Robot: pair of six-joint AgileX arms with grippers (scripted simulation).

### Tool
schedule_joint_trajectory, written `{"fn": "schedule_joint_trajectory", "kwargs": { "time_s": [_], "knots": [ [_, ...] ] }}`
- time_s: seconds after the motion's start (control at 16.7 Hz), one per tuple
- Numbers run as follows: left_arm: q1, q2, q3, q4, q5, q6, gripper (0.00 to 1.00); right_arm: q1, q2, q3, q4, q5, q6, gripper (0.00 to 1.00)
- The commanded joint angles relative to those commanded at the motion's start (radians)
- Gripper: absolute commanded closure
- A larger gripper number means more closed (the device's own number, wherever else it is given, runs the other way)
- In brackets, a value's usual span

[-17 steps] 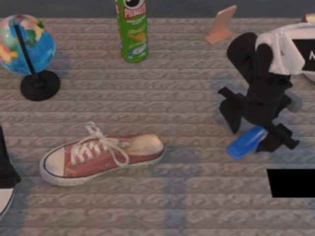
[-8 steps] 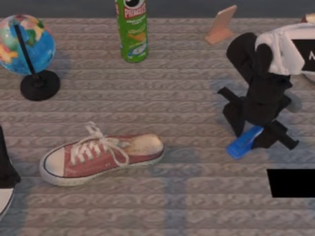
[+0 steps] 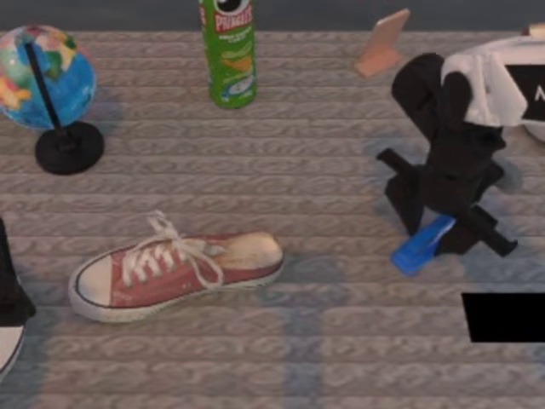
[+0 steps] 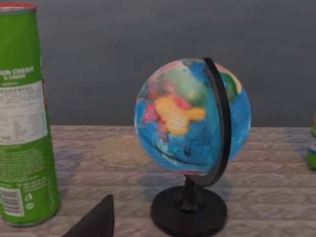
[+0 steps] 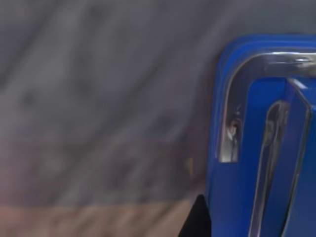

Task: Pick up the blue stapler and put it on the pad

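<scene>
The blue stapler (image 3: 413, 254) lies slanted on the cloth at the right side of the table, its far end hidden under my right gripper (image 3: 443, 232). That gripper is shut on it, one black finger on each side. In the right wrist view the blue stapler (image 5: 261, 148) fills the right part of the frame, with a black fingertip (image 5: 198, 219) against its side. The pad (image 3: 504, 317), a plain black rectangle, lies just in front and to the right of the stapler. My left gripper (image 3: 10, 298) is parked at the left edge, open, with one finger (image 4: 98, 222) showing in its wrist view.
A red sneaker (image 3: 174, 268) lies front left. The globe (image 3: 47, 81) stands back left, a green can (image 3: 228, 51) at the back middle, and a tan phone stand (image 3: 383, 44) back right. A white round object (image 3: 536, 128) sits at the right edge.
The right gripper's fingers have closed in on the stapler, which shifted slightly to the left. The left arm has not moved.
</scene>
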Motion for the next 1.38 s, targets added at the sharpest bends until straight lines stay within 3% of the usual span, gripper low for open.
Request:
{"fn": "schedule_joint_trajectory", "kwargs": {
  "time_s": [0.48, 0.9, 1.38],
  "knots": [
    [0.0, 0.0, 0.0, 0.0, 0.0, 0.0, 0.0, 0.007, -0.085, 0.219, -0.317, -0.001, -0.003, 1.0],
    [0.0, 0.0, 0.0, 0.0, 0.0, 0.0, 0.0, -0.002, -0.109, 0.224, -0.335, -0.001, 0.012, 1.0],
    [0.0, 0.0, 0.0, 0.0, 0.0, 0.0, 0.0, -0.09, -0.394, -0.144, -0.272, 0.001, 0.385, 1.0]
  ]
}}
